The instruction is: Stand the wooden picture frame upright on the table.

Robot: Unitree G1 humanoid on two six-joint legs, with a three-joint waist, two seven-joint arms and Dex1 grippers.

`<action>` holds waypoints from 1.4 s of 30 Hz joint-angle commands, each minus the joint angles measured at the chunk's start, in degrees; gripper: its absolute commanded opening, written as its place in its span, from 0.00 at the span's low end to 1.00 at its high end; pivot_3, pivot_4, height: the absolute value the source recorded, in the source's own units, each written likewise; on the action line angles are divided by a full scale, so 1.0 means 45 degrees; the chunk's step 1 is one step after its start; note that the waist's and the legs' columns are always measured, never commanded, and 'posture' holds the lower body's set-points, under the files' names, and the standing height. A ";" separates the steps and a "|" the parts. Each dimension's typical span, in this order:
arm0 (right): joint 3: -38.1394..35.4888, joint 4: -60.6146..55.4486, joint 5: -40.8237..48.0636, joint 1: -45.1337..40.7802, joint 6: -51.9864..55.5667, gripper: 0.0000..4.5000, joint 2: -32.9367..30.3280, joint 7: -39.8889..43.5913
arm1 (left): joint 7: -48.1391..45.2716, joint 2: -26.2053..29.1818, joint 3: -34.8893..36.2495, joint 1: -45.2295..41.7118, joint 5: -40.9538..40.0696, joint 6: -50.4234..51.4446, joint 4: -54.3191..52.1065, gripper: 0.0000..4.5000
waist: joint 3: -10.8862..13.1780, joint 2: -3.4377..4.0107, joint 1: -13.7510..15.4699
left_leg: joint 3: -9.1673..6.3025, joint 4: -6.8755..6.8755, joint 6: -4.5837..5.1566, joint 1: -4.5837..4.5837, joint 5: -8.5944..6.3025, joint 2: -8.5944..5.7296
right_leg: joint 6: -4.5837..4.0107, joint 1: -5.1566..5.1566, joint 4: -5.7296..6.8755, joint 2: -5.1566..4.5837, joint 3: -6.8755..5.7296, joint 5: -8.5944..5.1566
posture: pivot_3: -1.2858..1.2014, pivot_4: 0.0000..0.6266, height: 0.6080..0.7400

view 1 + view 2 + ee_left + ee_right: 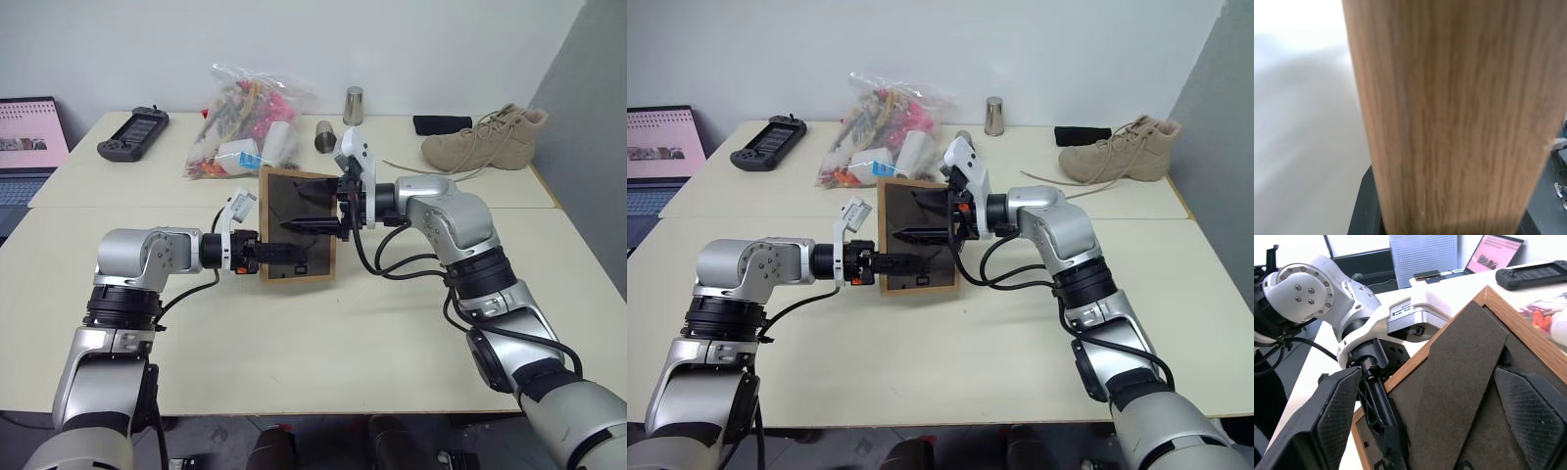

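In the left eye view, the wooden picture frame (298,227) is seen held upright above the table (323,343), its dark brown back turned toward the camera and its lower edge close to the tabletop; whether it touches cannot be told. The left gripper (277,255) is clamped on the frame's lower left edge, while the right gripper (306,225) reaches in from the right with its black fingers laid across the dark back. Behind the frame, a clear plastic bag (245,122) of mixed items, two metal cups (353,105), a black game controller (133,132), a tan boot (485,139) and a laptop (27,137) are set along the far side. In the right eye view, the same arrangement is shown, the frame standing between the two grippers at mid-table. In the left wrist view, the light-wood edge of the frame is seen very close, pinched between that gripper's black fingers (1366,205). In the right wrist view, the right gripper's fingers (1332,426) are spread wide apart on either side of the fold-out stand (1459,382), which is swung out from the back; nothing is gripped by them.
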 commanded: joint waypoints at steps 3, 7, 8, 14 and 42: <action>-0.0057 -0.2683 0.1732 0.0499 0.1568 1.00 -0.0934 0.1629 | -0.0007 0.0174 0.0344 -0.0104 -0.0288 -0.0198 -0.0581 0.19 | 0.0000 0.0000 0.0017 | -0.0001 0.0000 0.0000 -0.0002 0.0000 -0.0001 | 0.0000 0.0000 -0.0002 -0.0001 0.0000 0.0000 | 0.52 0.24 1.00; -0.0124 -0.3585 0.2375 0.0902 0.2378 1.00 -0.1776 0.2002 | -0.0018 0.0223 0.0374 -0.0105 -0.0291 -0.0184 -0.0530 0.19 | 0.0000 0.0000 0.0014 | -0.0001 0.0000 0.0001 0.0000 0.0000 0.0002 | 0.0000 0.0000 -0.0002 0.0002 -0.0002 0.0000 | 0.52 0.24 1.00; -0.0151 -0.3765 0.2513 0.0992 0.2563 1.00 -0.1970 0.2066 | -0.0023 0.0226 0.0370 -0.0127 -0.0290 -0.0184 -0.0510 0.19 | 0.0000 0.0000 0.0013 | -0.0001 0.0001 0.0001 0.0001 0.0000 0.0002 | 0.0000 0.0000 -0.0002 0.0002 0.0000 0.0000 | 0.52 0.24 1.00; -0.0243 -0.4265 0.2884 0.1313 0.3051 1.00 -0.2470 0.1856 | -0.0046 0.0175 0.0252 -0.0257 -0.0253 -0.0242 -0.0417 0.19 | 0.0000 0.0000 0.0009 | 0.0000 0.0000 0.0002 0.0001 0.0000 0.0002 | -0.0001 0.0000 -0.0004 0.0004 0.0001 -0.0001 | 0.52 0.24 1.00; -0.0276 0.1230 -0.4689 0.4282 -1.5604 1.00 -0.4964 -0.1408 | 0.1161 -0.0299 0.2284 -0.0387 -0.3381 0.5650 -0.0315 0.19 | 0.0006 -0.0010 -0.0039 | 0.0011 -0.0002 0.0003 -0.0012 -0.0001 0.0003 | 0.0007 0.0005 -0.0055 0.0004 0.0011 -0.0004 | 0.52 0.24 1.00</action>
